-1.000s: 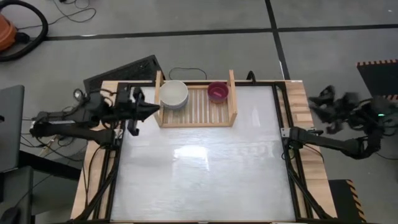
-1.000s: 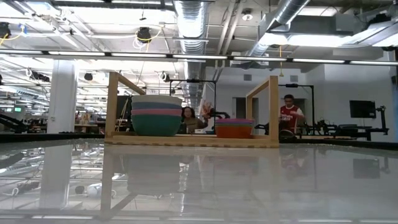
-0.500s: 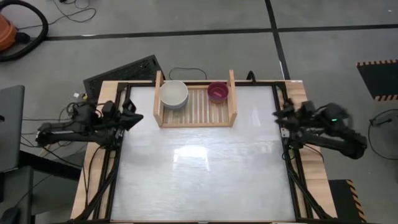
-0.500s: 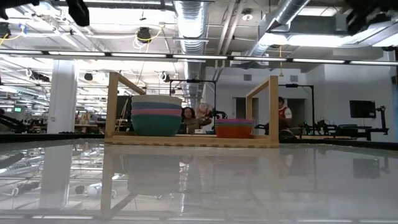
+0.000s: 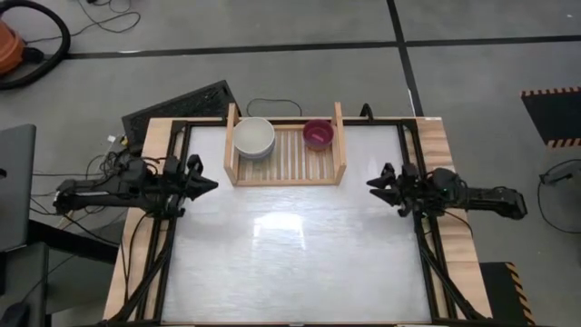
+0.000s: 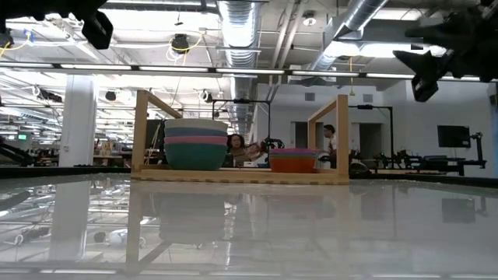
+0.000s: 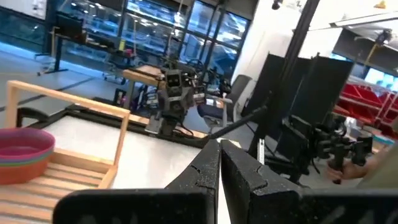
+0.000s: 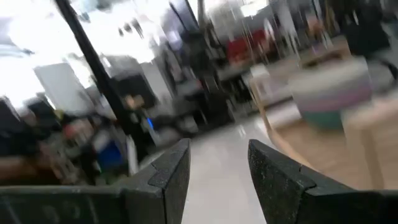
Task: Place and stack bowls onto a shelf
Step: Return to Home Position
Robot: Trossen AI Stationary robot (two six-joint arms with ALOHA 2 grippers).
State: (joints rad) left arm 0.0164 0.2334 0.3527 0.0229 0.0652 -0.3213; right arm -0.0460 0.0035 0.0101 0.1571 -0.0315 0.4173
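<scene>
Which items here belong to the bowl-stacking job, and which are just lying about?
Job: wooden shelf; large bowl stack, cream-white on top; small bowl stack, magenta on top; left gripper; right gripper.
Lying about: orange vacuum; black cable behind the shelf.

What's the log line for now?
left gripper shut, left edge of table | right gripper open, right edge | light wooden slatted shelf: large plastic bowl stack, cream-white top; small stack, magenta top

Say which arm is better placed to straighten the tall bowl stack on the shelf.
Left, likely. The left tool hangs at the table's left edge, nearer the tall stack in the shelf's left end; the right tool hangs at the right edge.
</scene>
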